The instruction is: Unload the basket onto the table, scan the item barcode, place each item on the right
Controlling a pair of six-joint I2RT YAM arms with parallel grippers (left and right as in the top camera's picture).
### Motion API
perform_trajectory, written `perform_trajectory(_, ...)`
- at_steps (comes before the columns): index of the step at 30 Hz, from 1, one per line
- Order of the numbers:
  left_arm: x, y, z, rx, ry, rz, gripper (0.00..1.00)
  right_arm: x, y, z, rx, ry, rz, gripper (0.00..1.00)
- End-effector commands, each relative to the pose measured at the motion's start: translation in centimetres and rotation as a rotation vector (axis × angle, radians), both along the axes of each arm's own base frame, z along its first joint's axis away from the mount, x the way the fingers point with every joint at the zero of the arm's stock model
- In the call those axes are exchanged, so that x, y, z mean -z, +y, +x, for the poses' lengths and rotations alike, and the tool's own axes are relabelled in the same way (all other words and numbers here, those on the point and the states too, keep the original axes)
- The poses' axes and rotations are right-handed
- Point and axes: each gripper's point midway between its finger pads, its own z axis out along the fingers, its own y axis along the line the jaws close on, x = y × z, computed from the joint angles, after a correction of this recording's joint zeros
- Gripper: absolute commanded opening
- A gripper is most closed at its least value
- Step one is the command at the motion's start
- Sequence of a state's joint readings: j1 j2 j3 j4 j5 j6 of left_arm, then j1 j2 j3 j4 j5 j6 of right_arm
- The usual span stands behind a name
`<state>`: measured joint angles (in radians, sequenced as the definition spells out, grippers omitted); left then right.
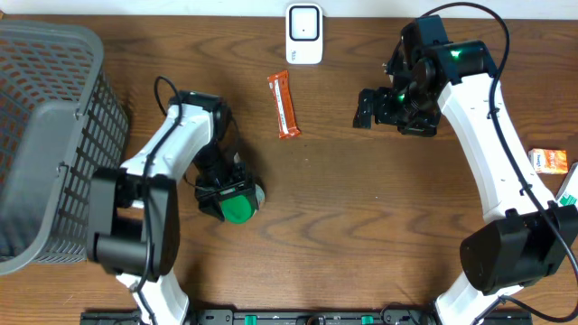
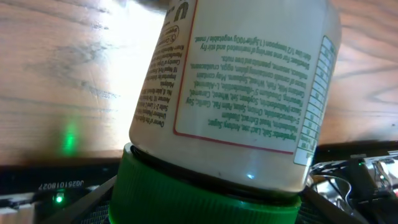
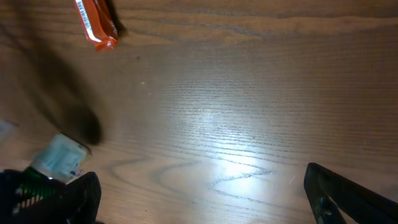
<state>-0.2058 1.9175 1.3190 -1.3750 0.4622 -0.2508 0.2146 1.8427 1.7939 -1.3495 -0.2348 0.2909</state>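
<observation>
left gripper (image 1: 226, 192) is clamped on the green-lid jar (image 1: 240, 210), right gripper (image 1: 366, 108) wide apart. The snack bar (image 1: 285, 105) sits just in front of the scanner (image 1: 304, 34) at the table (image 1: 361, 208) back edge.

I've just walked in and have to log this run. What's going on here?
The left arm has its jaws closed on a green-lidded jar, held low over the table's front left and well short of the white scanner at the back edge. The right arm hangs near the scanner with its jaws wide open and empty. An orange bar lies on the table below the scanner, and a grey basket sits at the far left. The jar is not in front of the scanner yet.
</observation>
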Motion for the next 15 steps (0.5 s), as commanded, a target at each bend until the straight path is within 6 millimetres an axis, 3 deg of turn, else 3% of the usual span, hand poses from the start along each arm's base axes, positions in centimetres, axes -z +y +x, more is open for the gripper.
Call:
perform_trajectory(1, 0.1, -0.1, -0.4, -0.002, 0.053, 0.004, 0.56, 0.0, 0.1, 0.0, -0.019, -0.005, 0.000, 0.99)
perform_trajectory(3, 0.3, -0.1, -0.5, -0.002, 0.065, 0.006, 0.63, 0.0, 0.2, 0.0, -0.019, -0.005, 0.000, 0.99)
perform_trajectory(8, 0.1, -0.3, 0.4, -0.003, 0.032, -0.001, 0.93, 0.0, 0.2, 0.0, -0.019, -0.005, 0.000, 0.99)
perform_trajectory(15, -1.0, -0.9, 3.1, -0.021, -0.057, -0.011, 0.99, 0.0, 0.2, 0.0, -0.019, -0.005, 0.000, 0.99)
